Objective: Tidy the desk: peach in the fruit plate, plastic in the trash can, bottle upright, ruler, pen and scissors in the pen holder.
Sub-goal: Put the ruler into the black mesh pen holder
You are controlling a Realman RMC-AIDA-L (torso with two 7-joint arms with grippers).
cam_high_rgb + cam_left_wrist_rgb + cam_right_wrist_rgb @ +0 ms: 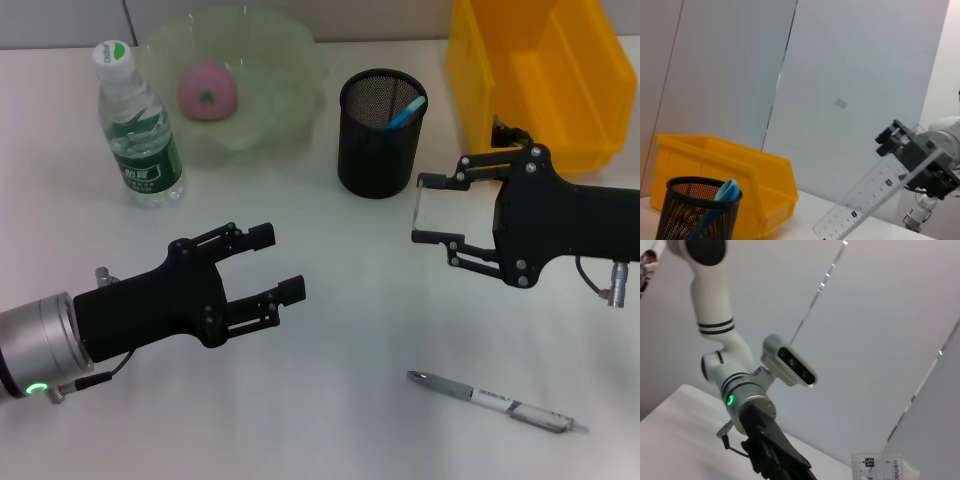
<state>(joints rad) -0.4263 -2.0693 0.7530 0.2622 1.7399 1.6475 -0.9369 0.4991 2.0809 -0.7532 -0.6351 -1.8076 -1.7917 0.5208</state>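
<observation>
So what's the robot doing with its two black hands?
The robot is tidying a desk. Its right gripper holds a clear ruler up in the air, next to the black pen holder. Its left gripper hangs open and empty over the table. The peach already sits in the fruit plate, and the bottle stands upright. A pen lies on the table.

My right gripper (428,209) is clamped on the clear ruler (876,466), and in my right wrist view its end reads "15" beside the fine tick marks. The bottle (139,130) standing at ten o'clock on the table has a green-and-white label, but its print is too small to read. The pen (497,401) at five o'clock shows no legible text either.
</observation>
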